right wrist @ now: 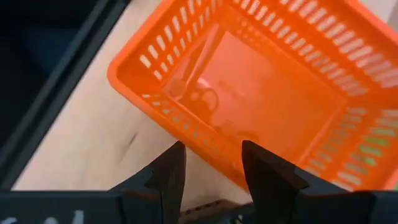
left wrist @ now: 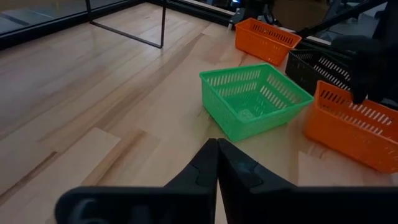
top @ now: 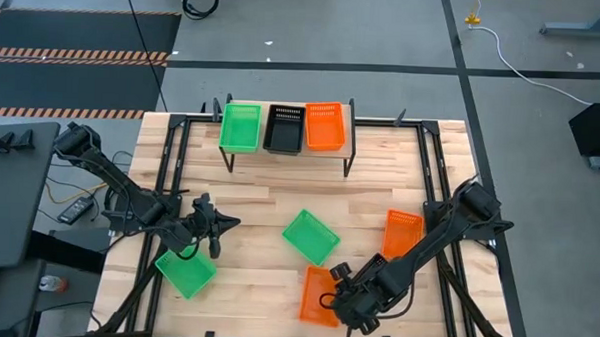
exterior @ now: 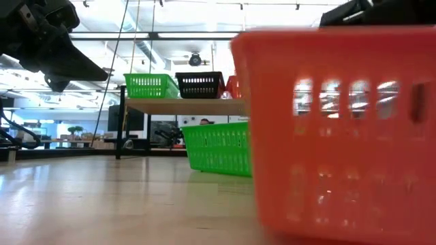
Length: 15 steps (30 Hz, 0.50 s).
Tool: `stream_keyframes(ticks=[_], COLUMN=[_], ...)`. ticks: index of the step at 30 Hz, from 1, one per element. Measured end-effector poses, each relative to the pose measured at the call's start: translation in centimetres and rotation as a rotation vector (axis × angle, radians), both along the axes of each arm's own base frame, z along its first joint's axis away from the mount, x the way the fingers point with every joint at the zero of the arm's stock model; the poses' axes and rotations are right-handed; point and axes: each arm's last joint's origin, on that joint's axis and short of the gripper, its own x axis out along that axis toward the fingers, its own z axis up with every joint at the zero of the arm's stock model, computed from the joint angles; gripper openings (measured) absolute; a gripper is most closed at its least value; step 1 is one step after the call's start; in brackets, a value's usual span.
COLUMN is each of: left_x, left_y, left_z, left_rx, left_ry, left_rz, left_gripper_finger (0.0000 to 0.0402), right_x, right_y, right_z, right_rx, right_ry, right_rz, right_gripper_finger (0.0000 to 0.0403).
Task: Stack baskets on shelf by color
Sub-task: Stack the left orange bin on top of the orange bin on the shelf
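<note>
The shelf (top: 352, 128) at the table's far edge carries a green basket (top: 240, 126), a black one (top: 282, 129) and an orange one (top: 323, 126), side by side. On the table rest a green basket (top: 311, 236) in the middle, another green one (top: 185, 273) near left, an orange one (top: 402, 232) at right and an orange one (top: 319, 294) near the front edge. My right gripper (right wrist: 213, 149) hangs open just above that front orange basket's wall (right wrist: 186, 124), pointing steeply down. My left gripper (left wrist: 216, 142) is shut and holds nothing, left of the middle green basket (left wrist: 255, 99).
A black mesh basket (left wrist: 317, 65) shows partly behind my right arm, between the two orange baskets on the table. Black frame rails (top: 169, 184) run along the table's left and right sides. Bare wood lies between the shelf and the middle green basket.
</note>
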Motion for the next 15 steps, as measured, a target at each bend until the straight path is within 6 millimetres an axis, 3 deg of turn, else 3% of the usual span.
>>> stream_keyframes(ticks=[6,15], left_x=[0.0,0.0], left_y=[0.0,0.0], left_z=[0.0,-0.1], left_rx=[-0.008,-0.001], left_ry=[-0.002,0.006], left_rz=[0.002,0.002], left_gripper_finger=[0.0019,0.0012], right_x=[0.4,0.9], right_y=[-0.4,-2.3], right_z=[-1.4,-1.4], right_rx=[-0.032,-0.095], right_ry=[0.035,0.092], right_rz=[-0.009,-0.015], right_gripper_finger=[0.0149,0.0082])
